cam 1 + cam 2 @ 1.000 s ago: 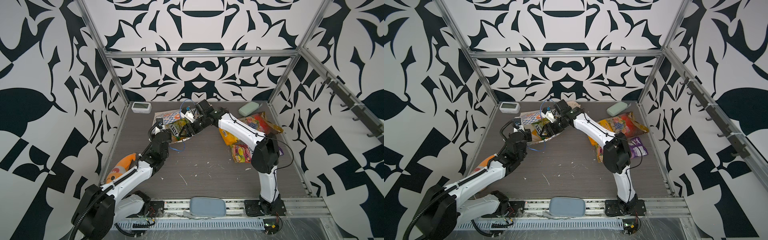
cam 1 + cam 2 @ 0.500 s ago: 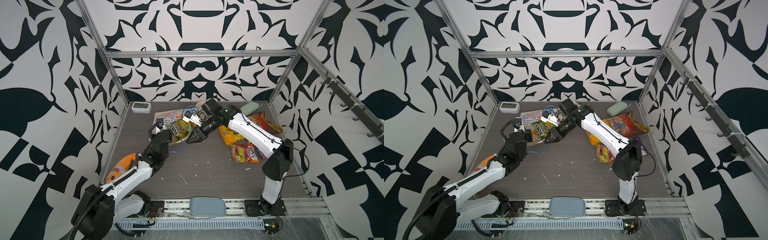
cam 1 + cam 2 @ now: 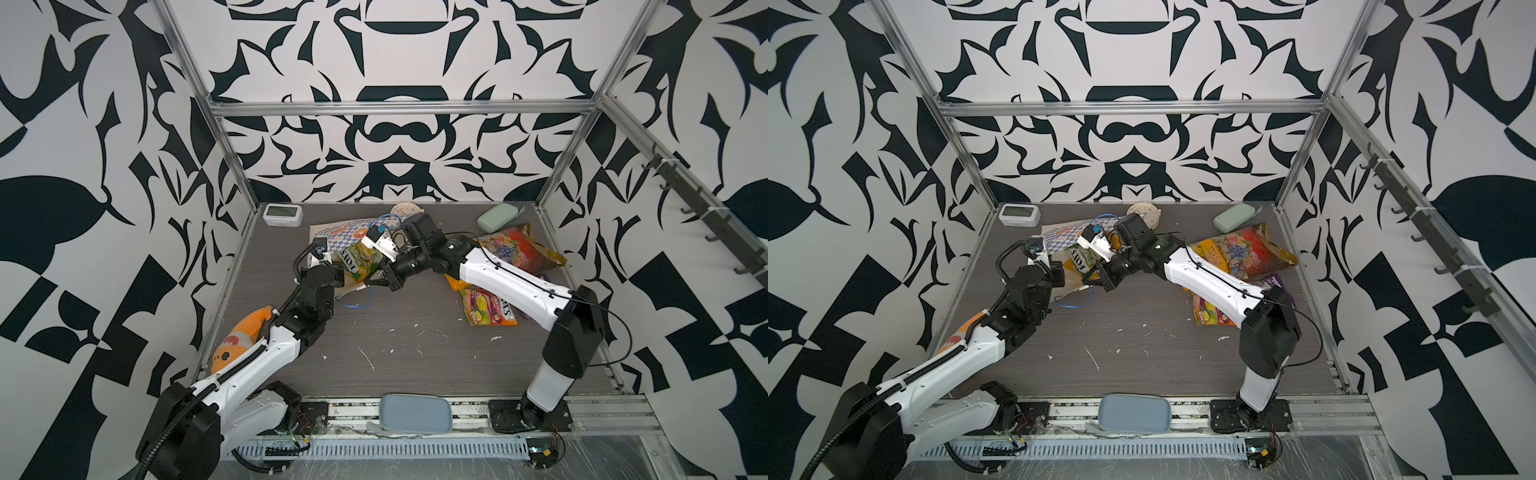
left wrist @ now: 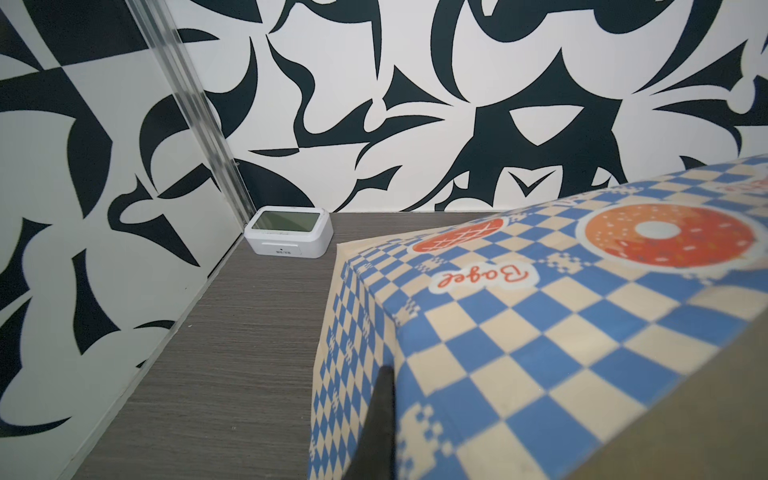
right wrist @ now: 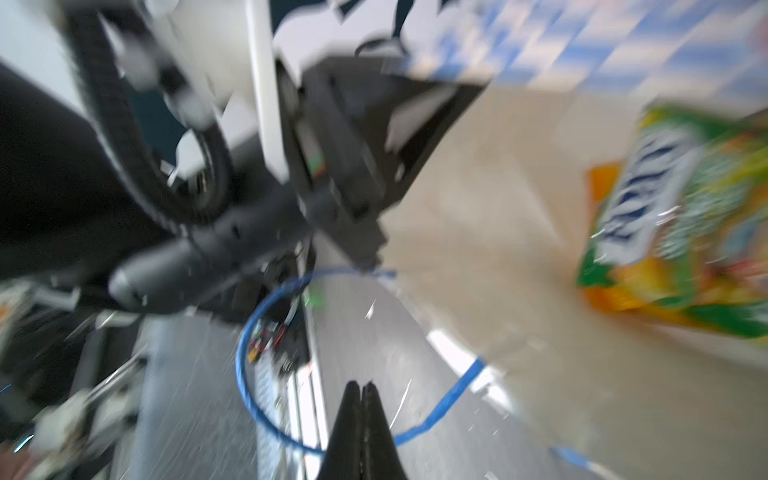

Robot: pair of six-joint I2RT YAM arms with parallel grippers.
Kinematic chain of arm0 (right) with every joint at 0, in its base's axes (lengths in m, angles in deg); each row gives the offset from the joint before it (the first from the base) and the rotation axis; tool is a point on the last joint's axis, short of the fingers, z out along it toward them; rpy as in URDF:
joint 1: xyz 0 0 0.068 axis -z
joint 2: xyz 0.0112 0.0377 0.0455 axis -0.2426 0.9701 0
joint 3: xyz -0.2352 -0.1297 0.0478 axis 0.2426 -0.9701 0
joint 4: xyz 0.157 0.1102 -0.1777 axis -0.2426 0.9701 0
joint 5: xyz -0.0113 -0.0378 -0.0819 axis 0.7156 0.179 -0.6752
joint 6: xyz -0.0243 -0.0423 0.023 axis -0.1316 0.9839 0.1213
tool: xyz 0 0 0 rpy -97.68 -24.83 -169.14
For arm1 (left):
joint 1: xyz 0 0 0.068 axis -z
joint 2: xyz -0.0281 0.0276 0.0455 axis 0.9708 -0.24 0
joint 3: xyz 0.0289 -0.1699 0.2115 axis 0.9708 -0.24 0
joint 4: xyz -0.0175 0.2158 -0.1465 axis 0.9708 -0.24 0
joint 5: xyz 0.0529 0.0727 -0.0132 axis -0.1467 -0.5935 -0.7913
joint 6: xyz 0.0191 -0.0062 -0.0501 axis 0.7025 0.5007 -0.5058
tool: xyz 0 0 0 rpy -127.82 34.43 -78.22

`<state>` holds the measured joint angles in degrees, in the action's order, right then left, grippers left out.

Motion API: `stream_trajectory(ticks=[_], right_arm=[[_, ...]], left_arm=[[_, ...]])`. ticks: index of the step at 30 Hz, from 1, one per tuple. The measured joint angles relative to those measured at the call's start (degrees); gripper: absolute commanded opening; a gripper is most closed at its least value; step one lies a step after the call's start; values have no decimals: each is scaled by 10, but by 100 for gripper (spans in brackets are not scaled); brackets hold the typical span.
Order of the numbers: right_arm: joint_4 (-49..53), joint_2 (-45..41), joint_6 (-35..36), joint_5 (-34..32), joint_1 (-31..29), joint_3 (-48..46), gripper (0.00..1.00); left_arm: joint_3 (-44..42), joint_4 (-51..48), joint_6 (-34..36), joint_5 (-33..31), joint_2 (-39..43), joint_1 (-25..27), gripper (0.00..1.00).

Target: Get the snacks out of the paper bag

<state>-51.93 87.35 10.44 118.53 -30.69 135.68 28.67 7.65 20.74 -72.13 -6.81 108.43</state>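
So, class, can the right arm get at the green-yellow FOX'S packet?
Probably yes: the right hand, though shut, sits beside the green-yellow FOX'S packet, which pokes uncovered from the paper bag.

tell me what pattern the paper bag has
The paper bag has blue and cream checks with orange donut pictures, clearest in the left wrist view.

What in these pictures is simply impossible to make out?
- Inside of the paper bag: both top views, hidden by its own paper and the green-yellow FOX'S packet.
- Left gripper: left wrist view shows one finger; the bag hides the other.
- Right wrist view: motion blur; unclear whether the shut right gripper pinches the blue cord handle.
- Purple packet: both top views, mostly under the right arm.
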Motion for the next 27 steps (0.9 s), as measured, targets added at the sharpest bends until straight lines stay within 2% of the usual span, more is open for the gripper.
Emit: stream_trajectory(ticks=[6,11,17,27], right_arm=[[-100,3,-29,-186,-44,-36,0],[-223,24,-57,-317,-100,-172,0],[-324,52,-90,-391,-111,-283,0],[-365,51,-105,-416,-104,-269,0]], left_arm=[[0,-11,-9,8,6,0,0],[0,-18,-19,14,14,0,0],[13,-43,-23,34,28,0,0],[20,-76,-23,85,28,-1,0]])
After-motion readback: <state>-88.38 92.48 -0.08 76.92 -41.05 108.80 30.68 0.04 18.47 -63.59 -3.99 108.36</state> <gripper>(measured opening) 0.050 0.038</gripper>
